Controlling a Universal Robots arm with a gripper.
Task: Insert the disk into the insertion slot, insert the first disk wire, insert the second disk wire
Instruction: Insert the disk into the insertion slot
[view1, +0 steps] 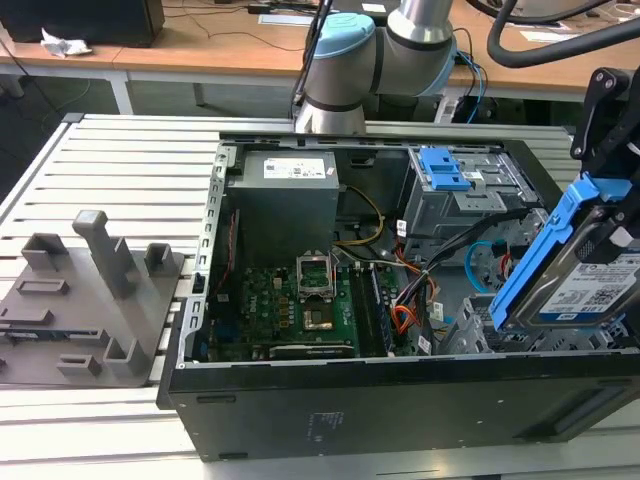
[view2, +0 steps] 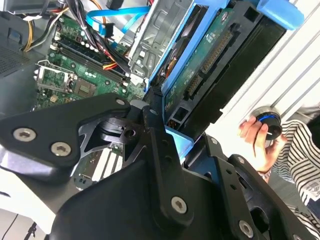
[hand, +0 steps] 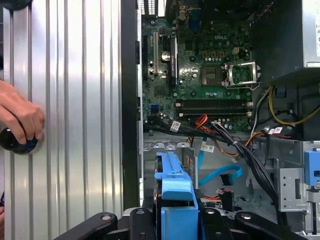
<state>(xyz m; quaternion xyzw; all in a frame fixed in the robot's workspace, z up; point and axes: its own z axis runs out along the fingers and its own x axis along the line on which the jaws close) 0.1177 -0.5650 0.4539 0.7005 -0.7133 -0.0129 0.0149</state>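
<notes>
My gripper (view1: 612, 215) is shut on the disk (view1: 592, 288), a silver drive with a white label in a bright blue carrier. It hangs tilted above the open computer case at the exterior view's right. In both wrist views the gripper (hand: 177, 220) (view2: 165, 122) grips the disk (hand: 172, 187) (view2: 200, 65) edge-on. Just under it lies the insertion slot (view1: 468, 325) (view2: 150, 40), a low grey perforated cage. The first disk wire (view1: 402, 318) (hand: 202, 122), orange, red and black strands, lies loose beside the cage. The second disk wire (view1: 480, 255) (hand: 220, 175) (view2: 112, 17), light blue, curves in a loop behind it.
A taller grey bay with a blue latch (view1: 445, 170) stands behind the cage. The power supply (view1: 285, 195) and motherboard (view1: 300, 310) take up the case's other half. A grey fixture (view1: 90, 300) sits on the ribbed table. A person's hand (hand: 20, 117) (view2: 252, 132) rests on a knob.
</notes>
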